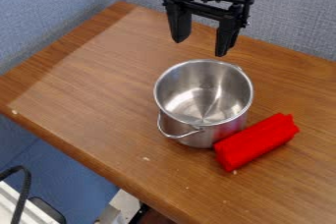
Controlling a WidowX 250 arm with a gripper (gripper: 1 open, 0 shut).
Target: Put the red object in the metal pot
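While my gripper (201, 34) hangs above the far side of the wooden table (92, 66), my two dark fingers (176, 24) point straight down and stand wide apart, with nothing between them. Their tips are in the air, clear of everything below. My wrist and the arm above it are cut off by the top edge of the view, so only the lower part of the hand shows.

The metal pot (203, 102) stands upright near the middle of the table, just in front of my fingers and lower in the view. Its mouth is open toward the camera and its shiny inside holds only reflections; I can see no object in it. A thin wire handle lies folded down against the near side of the pot, and it is hard to follow where it joins the rim.

The red object (257, 141) lies flat on the table to the right of the pot and a little nearer the camera, set at a slant. Its near left end is close beside the pot's base; whether the two touch I cannot tell. It is well apart from my fingers.

The table's right side runs out of view, and its near corner is cut off at the bottom. Behind it a blue wall (59, 2) fills the background.
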